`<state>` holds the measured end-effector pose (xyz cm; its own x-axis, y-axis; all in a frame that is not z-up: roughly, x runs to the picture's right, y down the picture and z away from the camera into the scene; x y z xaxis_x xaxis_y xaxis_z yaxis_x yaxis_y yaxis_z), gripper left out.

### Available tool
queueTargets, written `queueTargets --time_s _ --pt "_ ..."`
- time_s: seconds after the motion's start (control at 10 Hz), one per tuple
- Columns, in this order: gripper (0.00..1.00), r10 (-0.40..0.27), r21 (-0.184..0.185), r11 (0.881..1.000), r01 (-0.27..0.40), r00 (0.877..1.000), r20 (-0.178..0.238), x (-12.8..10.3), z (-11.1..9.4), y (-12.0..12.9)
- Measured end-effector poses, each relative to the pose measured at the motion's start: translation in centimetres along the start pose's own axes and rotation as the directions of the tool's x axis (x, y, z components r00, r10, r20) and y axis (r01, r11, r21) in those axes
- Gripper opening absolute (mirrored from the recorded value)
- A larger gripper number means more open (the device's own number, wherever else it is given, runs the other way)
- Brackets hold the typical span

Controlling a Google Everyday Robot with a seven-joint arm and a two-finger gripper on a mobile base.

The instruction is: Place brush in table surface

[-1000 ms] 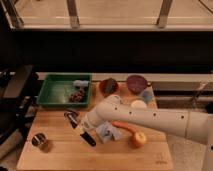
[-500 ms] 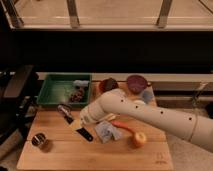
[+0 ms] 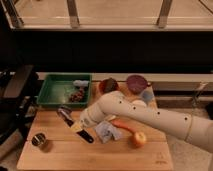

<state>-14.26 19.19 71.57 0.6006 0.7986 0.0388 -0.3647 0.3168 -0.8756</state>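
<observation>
The brush [image 3: 80,129] has a slim black handle and a small greyish head [image 3: 63,112]. It lies slanted over the left middle of the light-wood table surface [image 3: 65,155], head pointing up-left toward the tray. My gripper [image 3: 81,124], at the end of the white arm [image 3: 150,117] reaching in from the right, is shut on the brush around mid-handle. The arm hides the fingers' far side. I cannot tell whether the brush touches the board.
A green tray [image 3: 52,92] holding small items stands at the back left. On the board are a metal cup [image 3: 39,141] front left, a blue cloth [image 3: 106,132], an orange carrot [image 3: 122,125], an apple [image 3: 139,139], and bowls [image 3: 136,82] at the back. A black chair [image 3: 15,90] stands on the left.
The gripper and brush have shifted a little left and toward the back over the board. The forearm has shifted slightly right and toward the back.
</observation>
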Motion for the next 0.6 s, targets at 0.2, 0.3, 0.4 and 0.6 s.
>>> queueTargets --time_s 0.2,0.3,0.4,0.6 --pt "0.1 0.037 0.001 0.999 -0.037 0.999 -0.033 1.8 1.8 -1.6" --pt "0.1 0.054 0.004 0.999 -0.054 0.997 -0.049 2.5 2.6 -2.4" --pt "0.1 0.066 0.008 0.998 -0.066 0.996 -0.062 3.1 3.1 -3.1" --pt "0.12 0.092 0.02 0.996 -0.091 0.992 -0.081 4.0 3.9 -4.3"
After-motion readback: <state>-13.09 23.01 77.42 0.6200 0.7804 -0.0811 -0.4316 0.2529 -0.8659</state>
